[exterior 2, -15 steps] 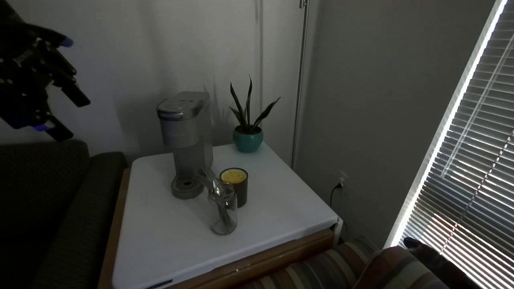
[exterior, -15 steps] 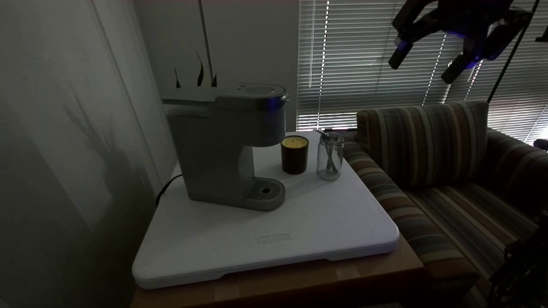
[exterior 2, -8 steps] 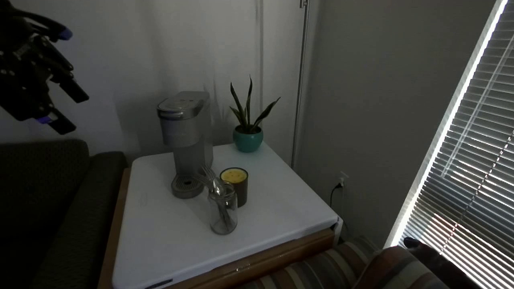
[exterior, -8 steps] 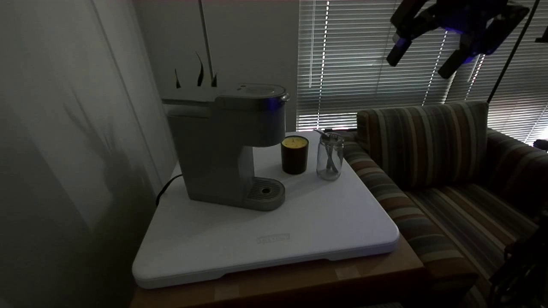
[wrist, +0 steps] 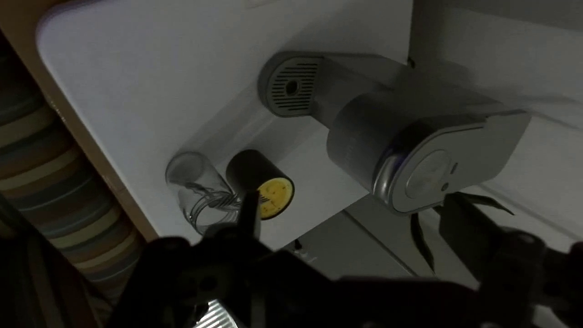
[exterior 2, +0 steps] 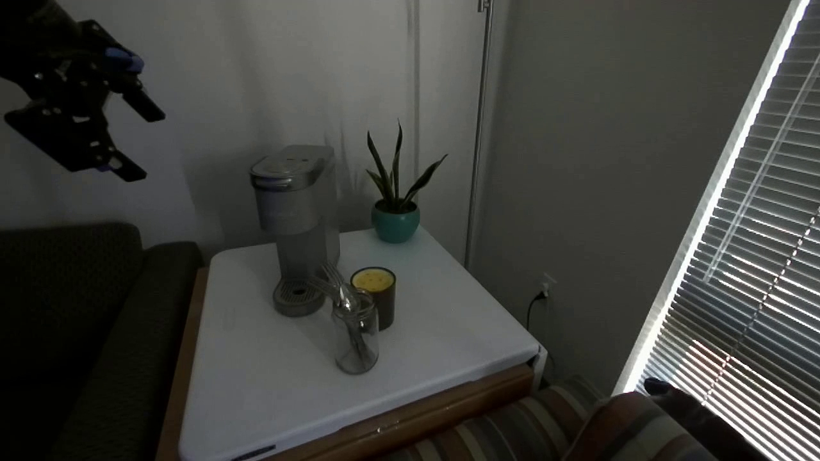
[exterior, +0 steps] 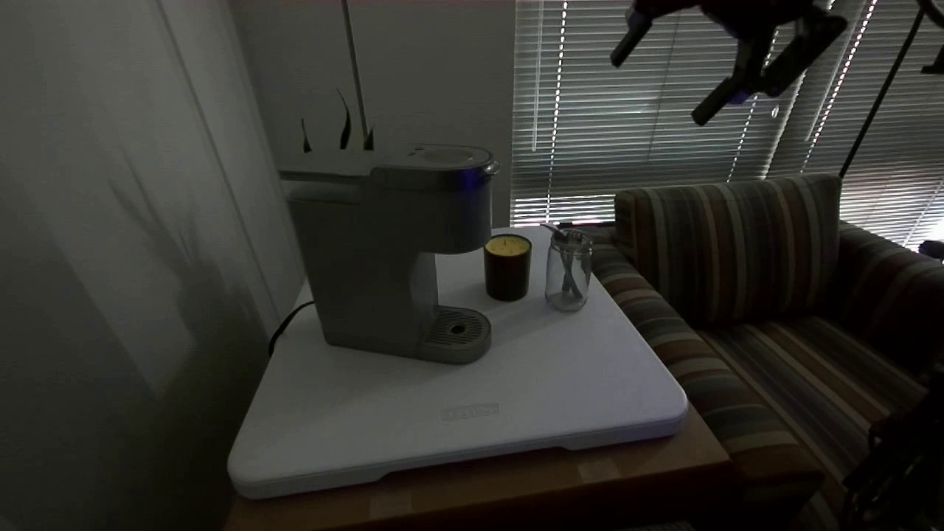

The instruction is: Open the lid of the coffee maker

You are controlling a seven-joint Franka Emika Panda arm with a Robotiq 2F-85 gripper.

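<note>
Since half a second ago the gripper (exterior 2: 147,147) has moved: in both exterior views it sits higher in the picture and nearer the coffee maker (exterior: 376,258). It's also turned; in an exterior view the line across the tips of its fingers (exterior: 712,105) is steeper. Fingers are spread, wide gap. Still well apart from the coffee maker in both. Coffee maker hasn't shifted: upright on the white tabletop (exterior: 472,383). Its lid (wrist: 430,175) is down, same as before. Dark cup (exterior: 507,276) and jar (exterior: 568,284) with forks (exterior 2: 336,282) unmoved too, side by side near the coffee maker.

Visibility: scene is dim, gripper mostly a black silhouette, upper part cut off by the frame in both exterior views. Wrist view: gripper body fills the bottom, too dark for detail. One tip there covers bits of the cup and jar, the other overlaps the lid's edge. Can't make out the lid's hinge or markings. Plant (exterior 2: 395,224) shows only leaf tips (exterior: 345,135) in an exterior view, pot hidden behind the coffee maker. Cord (exterior: 284,328) drops out of sight behind it.
</note>
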